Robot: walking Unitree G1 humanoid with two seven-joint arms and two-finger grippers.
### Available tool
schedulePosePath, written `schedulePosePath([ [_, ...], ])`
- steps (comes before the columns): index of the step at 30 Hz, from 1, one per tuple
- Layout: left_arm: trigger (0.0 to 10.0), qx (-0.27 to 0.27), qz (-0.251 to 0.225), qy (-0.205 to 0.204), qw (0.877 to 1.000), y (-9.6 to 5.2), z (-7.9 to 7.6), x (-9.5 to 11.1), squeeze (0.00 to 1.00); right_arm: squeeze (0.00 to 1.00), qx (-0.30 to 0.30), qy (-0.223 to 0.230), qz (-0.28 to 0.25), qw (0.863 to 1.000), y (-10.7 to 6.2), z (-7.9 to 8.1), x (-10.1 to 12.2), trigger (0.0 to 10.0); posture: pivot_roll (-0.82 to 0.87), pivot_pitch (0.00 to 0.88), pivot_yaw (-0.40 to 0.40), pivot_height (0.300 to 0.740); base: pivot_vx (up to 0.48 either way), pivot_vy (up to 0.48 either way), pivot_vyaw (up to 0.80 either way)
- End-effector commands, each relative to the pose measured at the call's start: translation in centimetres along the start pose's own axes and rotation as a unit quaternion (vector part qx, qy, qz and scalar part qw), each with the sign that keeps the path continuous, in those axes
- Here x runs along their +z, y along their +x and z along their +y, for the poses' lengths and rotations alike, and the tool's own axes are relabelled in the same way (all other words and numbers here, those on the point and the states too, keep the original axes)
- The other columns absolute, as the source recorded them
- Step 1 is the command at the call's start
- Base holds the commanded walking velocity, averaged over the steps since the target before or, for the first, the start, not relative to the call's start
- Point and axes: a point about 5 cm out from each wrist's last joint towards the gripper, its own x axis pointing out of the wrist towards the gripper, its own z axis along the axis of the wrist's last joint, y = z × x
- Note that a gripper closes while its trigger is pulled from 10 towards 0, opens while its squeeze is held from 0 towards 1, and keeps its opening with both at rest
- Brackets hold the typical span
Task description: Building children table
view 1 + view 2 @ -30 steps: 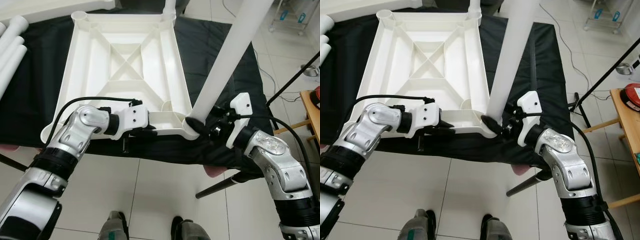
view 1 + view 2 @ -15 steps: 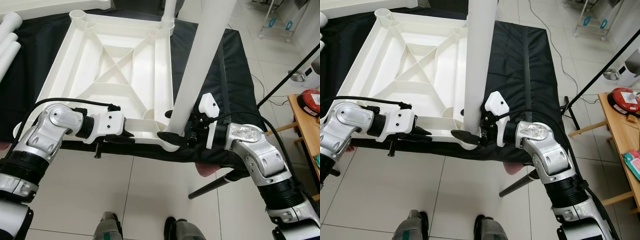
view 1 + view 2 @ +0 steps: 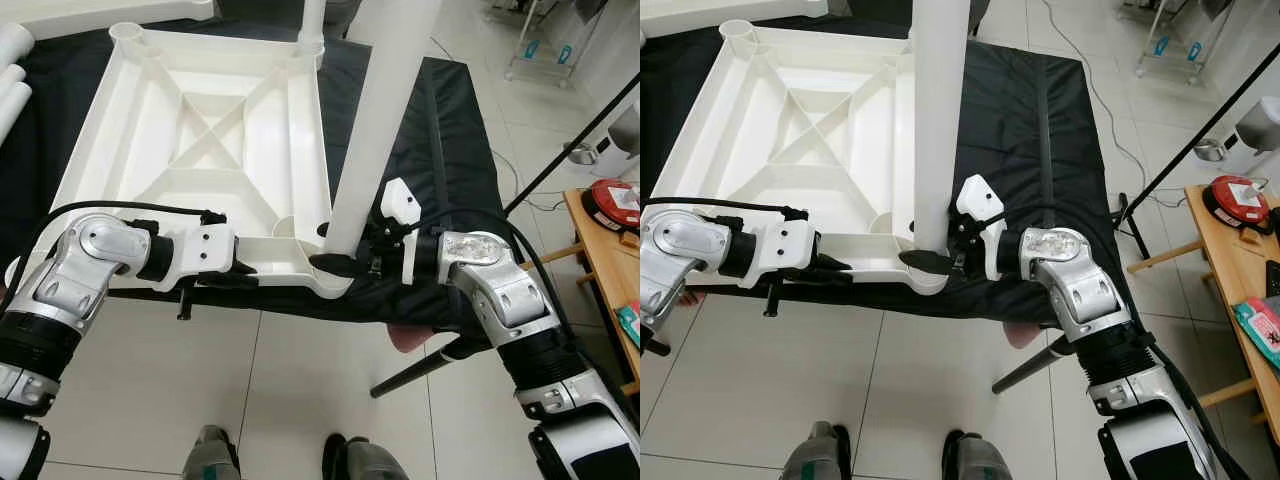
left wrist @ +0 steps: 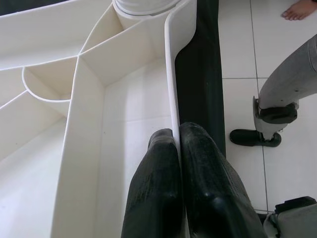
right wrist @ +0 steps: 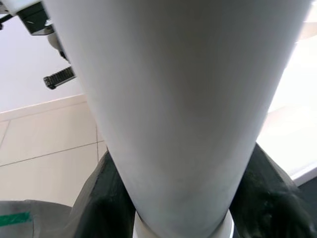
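Observation:
An upturned white table top (image 3: 200, 150) lies on a black cloth. My left gripper (image 3: 245, 268) is shut on its near rim (image 4: 171, 89), one finger on each side of the wall. A thick white leg (image 3: 385, 110) stands in the near right corner socket, leaning slightly right. My right gripper (image 3: 345, 262) is shut around the leg's base just above the socket. In the right wrist view the leg (image 5: 183, 99) sits between the black fingers (image 5: 99, 198). A second leg (image 3: 312, 20) stands in the far right corner. The far left socket (image 3: 125, 32) is open.
Spare white legs (image 3: 15, 60) lie at the cloth's far left. A wooden table with a red object (image 3: 612, 195) stands at the right, beside a black stand pole (image 3: 580, 130). A person's bare foot (image 4: 297, 10) is on the tiled floor.
The leg has swung from a strong lean to the right to nearly upright in the corner socket, with the right gripper still on it. The left gripper keeps its hold; the camera shifted.

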Motion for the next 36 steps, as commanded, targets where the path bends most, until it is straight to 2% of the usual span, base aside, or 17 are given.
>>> schedulePosePath([
  [1,0.0,-0.046,-0.034,0.029,0.998,2.0,-0.3,1.4,0.00,0.00,-0.088,0.025,0.034,0.995,0.2,-0.6,-1.7,0.0,0.20,0.207,-0.098,0.740,0.000,0.000,0.00],
  [9,0.0,-0.018,-0.061,0.029,0.998,3.3,1.7,2.6,0.00,0.00,-0.204,0.057,0.055,0.976,0.1,-0.2,-3.6,0.0,0.20,0.218,-0.088,0.740,0.000,0.000,0.00],
  [11,0.0,-0.010,-0.072,0.031,0.997,4.1,2.4,3.1,0.00,0.00,-0.267,0.060,0.070,0.959,-0.1,-0.4,-4.1,0.0,0.19,0.222,-0.085,0.740,0.000,0.000,0.00],
  [14,0.0,0.000,-0.102,0.035,0.994,6.2,3.9,4.8,0.00,0.00,-0.447,0.082,0.104,0.885,-1.2,-1.1,-5.4,0.0,0.18,0.225,-0.078,0.740,0.000,0.000,0.00],
  [15,0.0,0.000,-0.102,0.035,0.994,6.2,3.9,4.8,0.00,0.00,-0.447,0.082,0.104,0.885,-1.2,-1.1,-5.4,0.0,0.18,0.225,-0.078,0.740,0.000,0.000,0.00],
  [16,0.0,0.003,-0.119,0.040,0.992,7.4,4.6,6.0,0.00,0.00,-0.550,0.089,0.122,0.822,-2.4,-1.0,-6.0,0.0,0.18,0.223,-0.074,0.740,0.000,0.000,0.00],
  [17,0.0,0.003,-0.119,0.040,0.992,7.4,4.6,6.0,0.00,0.00,-0.550,0.089,0.122,0.822,-2.4,-1.0,-6.0,0.0,0.18,0.223,-0.074,0.740,0.000,0.000,0.00],
  [18,0.0,0.002,-0.126,0.043,0.991,7.8,4.8,6.5,0.00,0.00,-0.582,0.093,0.131,0.797,-2.9,-0.7,-6.4,0.0,0.18,0.222,-0.072,0.740,0.000,0.000,0.00],
  [21,0.0,-0.003,-0.137,0.047,0.989,8.5,5.0,7.2,0.00,0.00,-0.625,0.101,0.136,0.762,-3.4,0.1,-6.7,0.0,0.17,0.221,-0.068,0.740,0.000,0.000,0.00],
  [25,0.0,-0.004,-0.142,0.049,0.989,8.8,5.1,7.5,0.00,0.00,-0.620,0.111,0.134,0.765,-3.1,0.5,-6.8,0.0,0.17,0.217,-0.060,0.740,0.000,0.000,0.00],
  [26,0.0,-0.006,-0.143,0.050,0.988,8.9,5.1,7.5,0.00,0.00,-0.603,0.106,0.117,0.782,-2.6,0.5,-6.4,10.0,0.17,0.216,-0.058,0.740,0.000,0.000,0.00],
  [29,0.0,-0.009,-0.142,0.050,0.988,8.9,5.0,7.3,0.00,0.00,-0.582,0.097,0.084,0.803,-2.0,0.3,-5.4,10.0,0.17,0.214,-0.056,0.740,0.000,0.000,0.00],
  [30,0.0,-0.011,-0.140,0.049,0.989,8.9,4.9,7.1,0.00,1.00,-0.561,0.102,0.052,0.820,-1.8,0.0,-4.6,10.0,0.17,0.213,-0.057,0.740,0.000,0.000,0.00],
  [32,0.0,-0.013,-0.139,0.048,0.989,8.9,4.8,6.9,0.00,1.00,-0.540,0.100,0.030,0.835,-1.7,-0.2,-3.9,10.0,0.17,0.213,-0.057,0.740,0.000,0.000,0.00],
  [33,0.0,-0.016,-0.137,0.047,0.989,8.8,4.6,6.6,0.00,0.00,-0.505,0.094,-0.003,0.858,-1.6,-0.5,-2.8,10.0,0.17,0.213,-0.057,0.740,0.000,0.000,0.00],
  [35,0.0,-0.021,-0.135,0.046,0.990,8.6,4.3,6.3,0.00,0.00,-0.444,0.072,-0.044,0.892,-1.6,-0.7,-1.2,10.0,0.17,0.213,-0.057,0.740,0.000,0.000,0.00],
  [36,0.0,-0.021,-0.135,0.046,0.990,8.6,4.3,6.3,0.00,0.00,-0.444,0.072,-0.044,0.892,-1.6,-0.7,-1.2,10.0,0.17,0.213,-0.057,0.740,0.000,0.000,0.00],
])
